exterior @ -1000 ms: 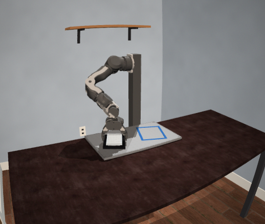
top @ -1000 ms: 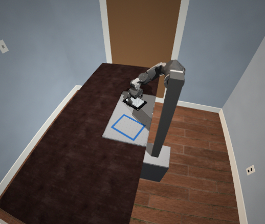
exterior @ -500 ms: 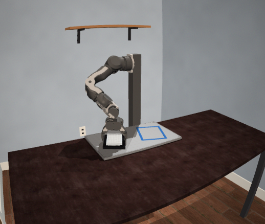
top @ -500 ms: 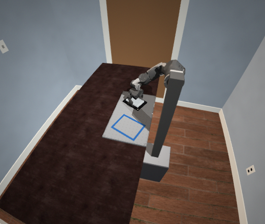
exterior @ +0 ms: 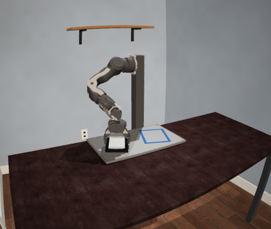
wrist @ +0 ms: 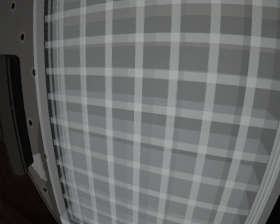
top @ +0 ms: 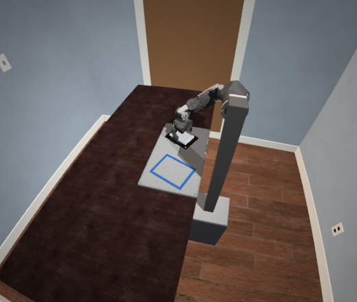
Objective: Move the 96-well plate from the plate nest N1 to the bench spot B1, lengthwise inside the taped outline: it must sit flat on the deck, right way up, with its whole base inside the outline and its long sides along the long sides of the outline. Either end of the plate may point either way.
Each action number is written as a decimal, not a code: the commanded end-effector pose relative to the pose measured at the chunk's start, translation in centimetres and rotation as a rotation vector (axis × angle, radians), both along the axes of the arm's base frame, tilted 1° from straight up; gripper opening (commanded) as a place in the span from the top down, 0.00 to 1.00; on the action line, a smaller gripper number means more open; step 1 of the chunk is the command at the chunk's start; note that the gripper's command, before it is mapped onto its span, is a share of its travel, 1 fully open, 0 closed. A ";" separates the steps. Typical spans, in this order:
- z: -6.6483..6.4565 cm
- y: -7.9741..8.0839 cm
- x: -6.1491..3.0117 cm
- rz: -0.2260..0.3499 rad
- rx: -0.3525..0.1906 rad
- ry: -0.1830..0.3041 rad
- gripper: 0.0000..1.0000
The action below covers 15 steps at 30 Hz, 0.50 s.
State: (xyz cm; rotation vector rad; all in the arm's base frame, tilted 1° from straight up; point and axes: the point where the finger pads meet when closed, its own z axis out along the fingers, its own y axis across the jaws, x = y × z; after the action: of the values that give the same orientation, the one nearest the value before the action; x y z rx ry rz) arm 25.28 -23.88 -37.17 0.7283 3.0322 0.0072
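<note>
Pickup was the step in hand; gripper [exterior: 116, 136] hung wide open and empty astride 96-well plate [exterior: 116, 142], seated in plate nest N1 [exterior: 108, 150]; next it needed closing on the plate's sides, then carrying to taped outline B1 [exterior: 143, 136]

White well grid of the 96-well plate [wrist: 157, 110] filling view (close up), black nest wall [wrist: 11, 112] left

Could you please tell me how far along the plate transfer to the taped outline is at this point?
Early stage. Done: the arm has reached the nest, with the end effector open and low over the 96-well plate. In hand: the grasp, not closed yet; the plate sits in the black plate nest. Left: closing, lifting, and setting it lengthwise in the blue taped outline, which holds nothing.
</note>
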 end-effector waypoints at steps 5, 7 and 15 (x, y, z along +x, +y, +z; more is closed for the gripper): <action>-0.1 -0.2 -0.31 0.000 -0.004 0.004 0.23; -0.2 -0.1 -0.40 0.000 -0.003 0.005 0.23; -0.2 -0.1 -0.40 0.000 -0.003 0.005 0.23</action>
State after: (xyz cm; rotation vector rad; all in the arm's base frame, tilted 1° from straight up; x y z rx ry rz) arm 24.75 -23.99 -37.47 0.7275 3.0430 -0.0040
